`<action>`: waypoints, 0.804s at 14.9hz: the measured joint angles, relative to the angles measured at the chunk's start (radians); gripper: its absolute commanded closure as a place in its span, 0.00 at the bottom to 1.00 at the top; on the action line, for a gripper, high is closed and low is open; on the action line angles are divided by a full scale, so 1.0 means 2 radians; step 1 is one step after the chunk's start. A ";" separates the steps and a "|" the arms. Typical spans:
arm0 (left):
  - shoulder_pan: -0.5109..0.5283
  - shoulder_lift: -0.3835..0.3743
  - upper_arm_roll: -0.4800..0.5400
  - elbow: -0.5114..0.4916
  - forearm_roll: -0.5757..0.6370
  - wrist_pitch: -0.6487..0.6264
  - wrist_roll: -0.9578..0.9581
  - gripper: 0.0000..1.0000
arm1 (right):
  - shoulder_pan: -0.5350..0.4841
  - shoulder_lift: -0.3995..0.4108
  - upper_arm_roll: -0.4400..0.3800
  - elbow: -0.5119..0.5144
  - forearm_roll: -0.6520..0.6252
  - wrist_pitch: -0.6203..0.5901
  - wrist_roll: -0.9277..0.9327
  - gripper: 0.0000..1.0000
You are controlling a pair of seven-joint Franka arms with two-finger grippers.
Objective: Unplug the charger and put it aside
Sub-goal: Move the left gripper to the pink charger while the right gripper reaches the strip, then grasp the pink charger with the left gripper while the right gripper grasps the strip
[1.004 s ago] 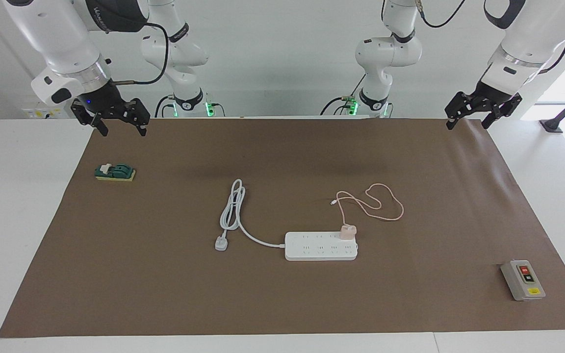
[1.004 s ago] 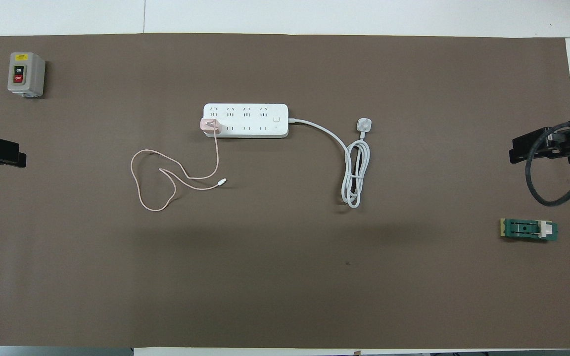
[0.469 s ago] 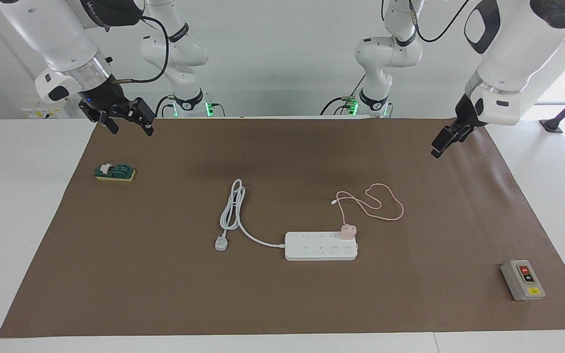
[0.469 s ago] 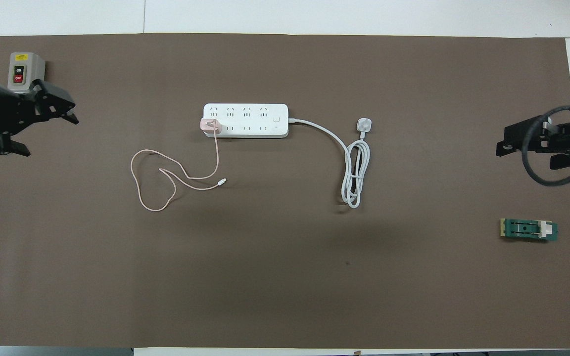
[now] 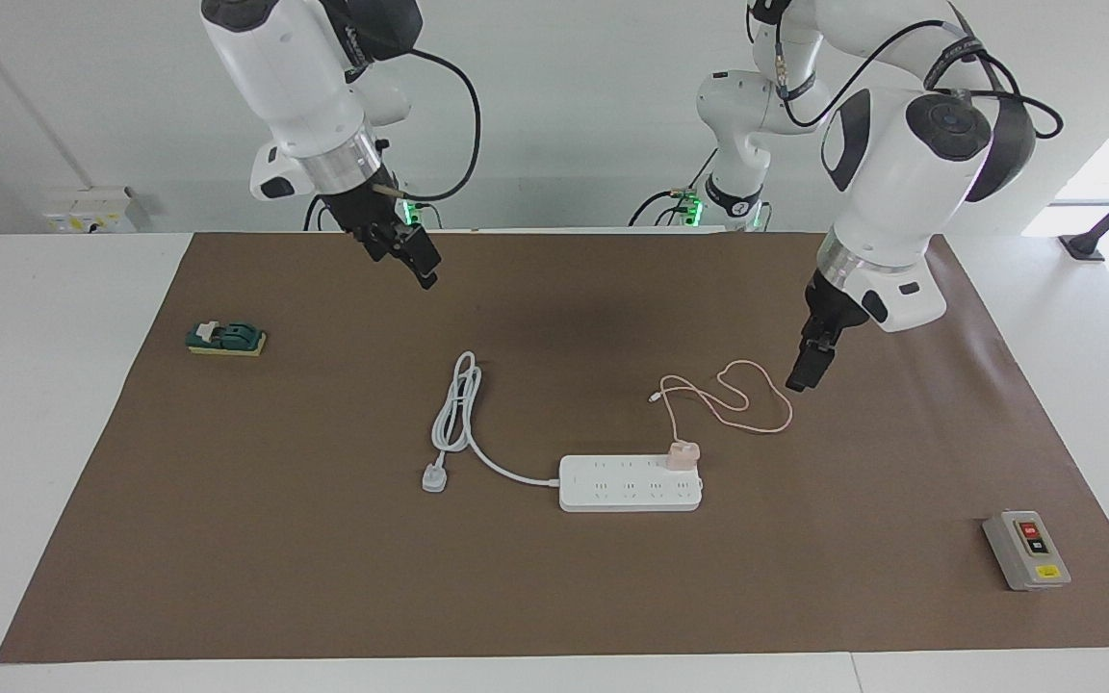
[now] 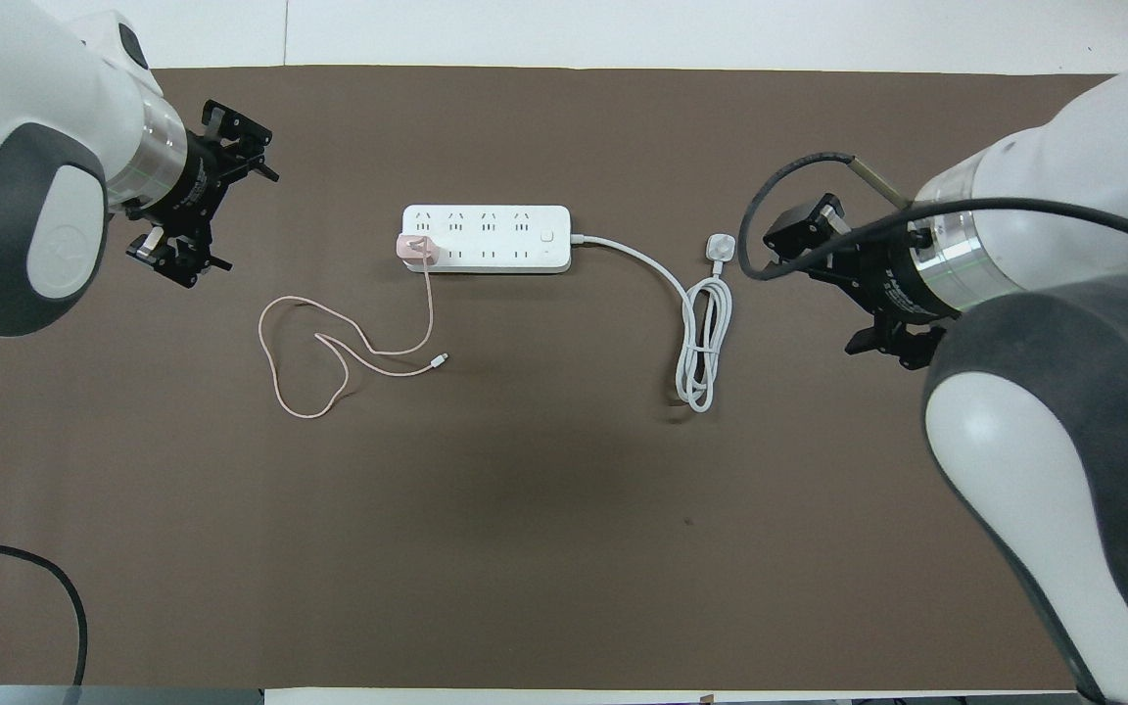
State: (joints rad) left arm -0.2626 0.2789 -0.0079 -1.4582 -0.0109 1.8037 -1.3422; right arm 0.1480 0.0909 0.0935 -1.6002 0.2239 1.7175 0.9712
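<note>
The charger [image 5: 683,454] sits plugged into the strip [image 5: 630,483] at its end toward the left arm, on the row nearer the robots. Its pink cable [image 5: 742,399] loops loose on the brown mat [image 5: 554,577], nearer the robots than the strip. The left claw [image 5: 800,371] hangs in the air just beside the loop's edge, touching nothing; seen edge-on from across the bench, from above [image 6: 200,211] its fingers stand apart. The right claw [image 5: 410,258] hovers over bare mat; its fingers stand apart, a hose crossing it from above [image 6: 823,269]. A grey switch box [image 5: 1026,549] and a green block [image 5: 225,339] lie well apart, though the arms hide both from above.
</note>
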 measured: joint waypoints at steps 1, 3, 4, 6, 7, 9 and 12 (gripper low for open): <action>-0.002 0.009 0.000 0.000 0.000 0.007 -0.019 0.00 | 0.000 0.017 -0.002 0.000 0.006 0.020 0.006 0.00; -0.015 0.039 0.000 -0.001 0.001 0.028 -0.078 0.00 | 0.008 0.056 -0.001 0.003 0.034 0.053 0.054 0.00; -0.018 0.051 0.001 -0.001 0.004 0.040 -0.108 0.00 | 0.016 0.070 -0.001 0.009 0.051 0.065 0.083 0.00; -0.025 0.071 0.001 -0.002 0.013 0.057 -0.151 0.00 | 0.036 0.098 -0.001 0.024 0.059 0.091 0.131 0.00; -0.030 0.081 0.001 -0.002 0.020 0.064 -0.172 0.00 | 0.044 0.120 -0.001 0.044 0.060 0.096 0.152 0.00; -0.042 0.099 0.001 -0.002 0.030 0.073 -0.208 0.00 | 0.052 0.173 -0.001 0.099 0.060 0.096 0.169 0.00; -0.060 0.118 0.001 -0.015 0.033 0.100 -0.243 0.00 | 0.053 0.237 -0.001 0.148 0.061 0.108 0.170 0.00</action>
State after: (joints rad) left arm -0.3820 0.5148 -0.0060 -1.4886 0.0543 2.0032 -1.8275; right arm 0.2539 0.5653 0.0919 -1.3044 0.3453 1.9342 1.3105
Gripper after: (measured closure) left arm 0.000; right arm 0.000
